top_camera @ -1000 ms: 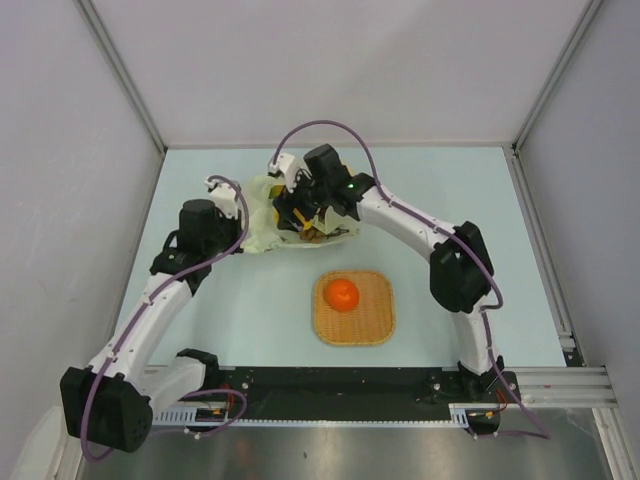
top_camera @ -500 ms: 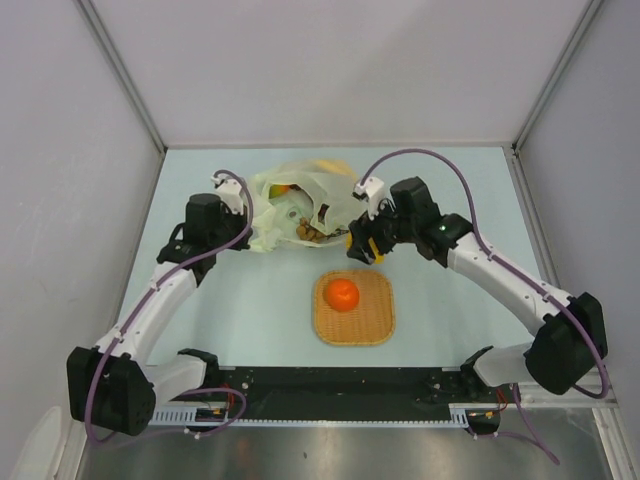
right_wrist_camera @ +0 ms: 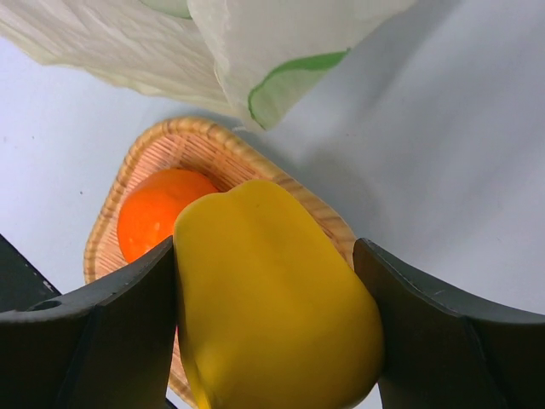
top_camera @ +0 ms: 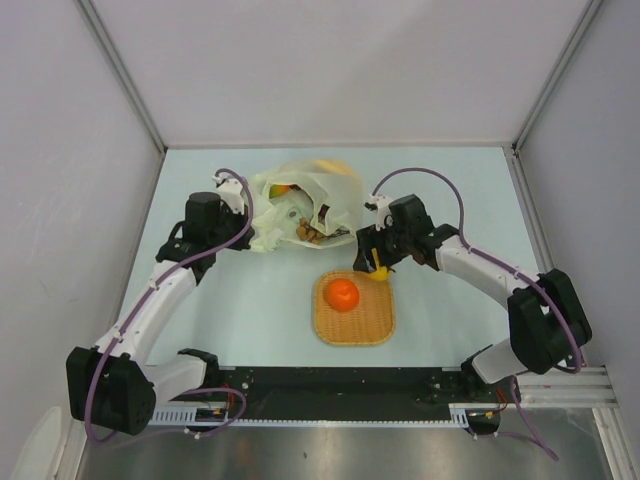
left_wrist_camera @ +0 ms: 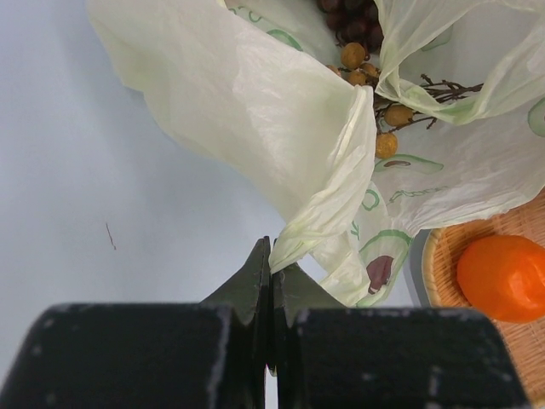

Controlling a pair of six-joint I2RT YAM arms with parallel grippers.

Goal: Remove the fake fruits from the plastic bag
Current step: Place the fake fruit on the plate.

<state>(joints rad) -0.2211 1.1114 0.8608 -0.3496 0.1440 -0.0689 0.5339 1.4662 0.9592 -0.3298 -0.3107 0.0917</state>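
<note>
The pale yellow-green plastic bag lies crumpled at the back of the table, its mouth towards the mat. My left gripper is shut on a twisted edge of the plastic bag. Inside it show a brown nut-like cluster and dark grapes. My right gripper is shut on a yellow pepper-like fruit, which hangs just over the far right edge of the woven mat. An orange rests on the woven mat.
Something yellow-orange shows through the bag's far side. Grey walls close in the table on the left, back and right. A black rail runs along the near edge between the arm bases.
My right arm has pulled out of the bag with the yellow fruit and swung right and nearer, down to the mat's far edge. The left gripper still holds the bag.
</note>
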